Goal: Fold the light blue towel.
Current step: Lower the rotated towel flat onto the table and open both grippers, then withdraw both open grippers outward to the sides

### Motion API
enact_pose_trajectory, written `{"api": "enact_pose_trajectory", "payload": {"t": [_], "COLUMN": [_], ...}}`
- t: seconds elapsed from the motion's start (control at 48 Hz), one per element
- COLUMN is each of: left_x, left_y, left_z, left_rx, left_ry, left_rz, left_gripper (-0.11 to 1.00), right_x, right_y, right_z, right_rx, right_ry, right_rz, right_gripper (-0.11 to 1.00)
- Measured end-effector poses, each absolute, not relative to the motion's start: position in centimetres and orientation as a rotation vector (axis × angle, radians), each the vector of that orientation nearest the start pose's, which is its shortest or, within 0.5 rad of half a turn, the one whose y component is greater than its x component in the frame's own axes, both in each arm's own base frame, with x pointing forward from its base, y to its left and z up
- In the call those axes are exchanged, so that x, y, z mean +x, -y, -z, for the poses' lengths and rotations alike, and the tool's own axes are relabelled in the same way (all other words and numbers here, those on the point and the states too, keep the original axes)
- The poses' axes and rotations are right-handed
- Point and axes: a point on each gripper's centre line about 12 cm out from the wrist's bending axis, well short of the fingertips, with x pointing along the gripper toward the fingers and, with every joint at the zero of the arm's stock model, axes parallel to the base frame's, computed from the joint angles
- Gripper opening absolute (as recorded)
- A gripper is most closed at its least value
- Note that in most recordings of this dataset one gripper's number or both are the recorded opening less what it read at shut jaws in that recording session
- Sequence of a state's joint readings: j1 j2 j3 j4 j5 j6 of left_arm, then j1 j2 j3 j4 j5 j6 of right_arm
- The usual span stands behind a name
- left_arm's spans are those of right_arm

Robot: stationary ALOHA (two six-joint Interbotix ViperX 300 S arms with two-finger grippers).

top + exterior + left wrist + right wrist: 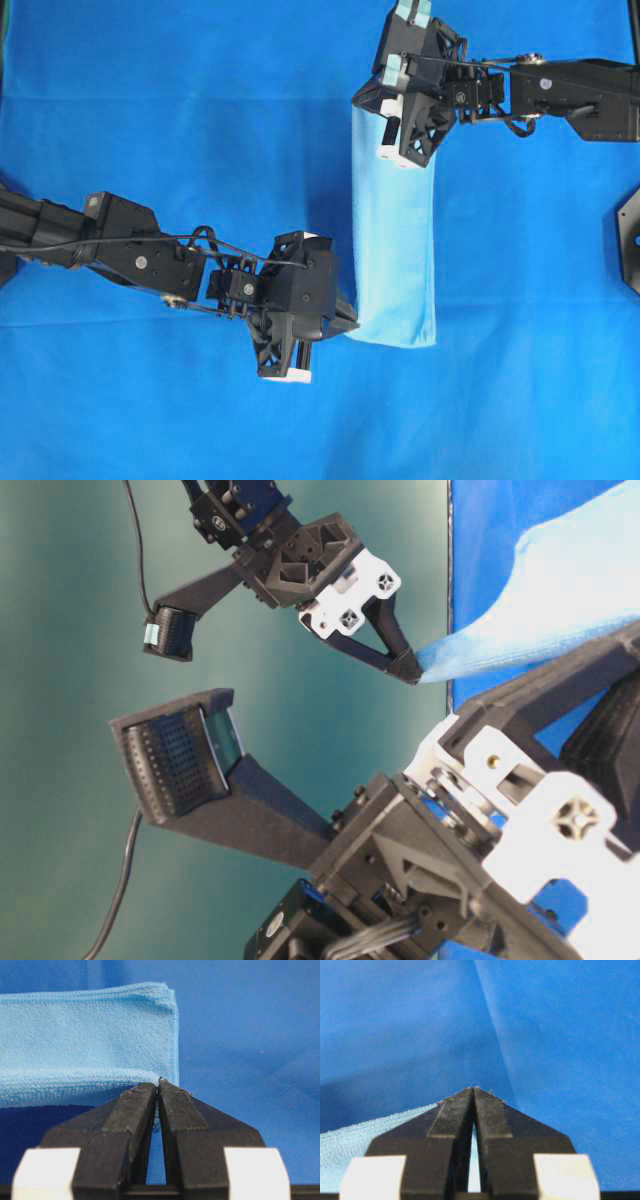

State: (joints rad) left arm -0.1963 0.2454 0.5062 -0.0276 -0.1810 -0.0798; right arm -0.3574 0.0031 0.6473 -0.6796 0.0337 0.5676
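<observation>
The light blue towel (395, 240) lies as a long narrow strip on the deep blue table cloth (180, 110), running from the far end to the near end. My left gripper (350, 322) is shut on its near left corner. In the left wrist view the tips (159, 1083) pinch the hem, and the towel (85, 1030) shows two layers. My right gripper (362, 98) is shut on the far left corner, with pale cloth between the fingers (473, 1090). From table level, the right gripper (410, 670) holds a raised towel corner (470, 655).
A black base plate (628, 240) sits at the right edge of the table. The deep blue cloth shows a long crease (492, 1025) ahead of the right gripper. My left arm (120, 245) reaches in from the left, my right arm (570, 95) from the upper right.
</observation>
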Motion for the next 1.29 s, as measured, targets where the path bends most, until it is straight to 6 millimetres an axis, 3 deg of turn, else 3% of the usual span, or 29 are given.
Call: {"api": "enact_pose_trajectory", "payload": {"t": [0.104,0.271,0.354,0.458,0.521,0.625,0.895,1.041,1.166,1.291], "left_x": [44.1,44.2,44.3,44.4,44.5,44.5,42.9,41.8,40.4,39.2], "left_y": [8.6,8.7,8.7,8.8,8.8,8.8,8.5,8.2,7.0,4.3], "left_z": [-13.5,-13.6,-13.7,-13.8,-14.0,-14.8,-20.4,-23.0,-23.7,-23.6], "left_rx": [-0.047,-0.047,-0.044,-0.037,-0.032,-0.025,0.011,0.045,0.068,0.052], "left_ry": [-0.576,-0.570,-0.567,-0.563,-0.558,-0.559,-0.542,-0.490,-0.472,-0.437], "left_rz": [0.154,0.156,0.157,0.159,0.161,0.164,0.180,0.190,0.173,0.113], "left_gripper": [0.08,0.47,0.63,0.76,0.77,0.77,0.77,0.77,0.77,0.77], "right_x": [36.7,36.9,37.0,37.1,37.0,36.8,35.3,33.1,30.7,28.1], "right_y": [13.9,13.8,13.6,13.3,13.5,13.4,11.3,9.6,8.4,7.6], "right_z": [-16.5,-15.6,-15.6,-15.6,-15.5,-15.9,-20.6,-22.7,-24.0,-24.4], "right_rx": [0.009,0.012,0.006,-0.014,-0.013,-0.018,-0.074,-0.082,-0.070,-0.032], "right_ry": [-0.703,-0.718,-0.718,-0.720,-0.723,-0.731,-0.679,-0.641,-0.590,-0.543], "right_rz": [0.322,0.309,0.302,0.288,0.292,0.302,0.313,0.308,0.299,0.301], "right_gripper": [0.00,0.04,0.29,0.59,0.66,0.57,0.61,0.61,0.61,0.61]}}
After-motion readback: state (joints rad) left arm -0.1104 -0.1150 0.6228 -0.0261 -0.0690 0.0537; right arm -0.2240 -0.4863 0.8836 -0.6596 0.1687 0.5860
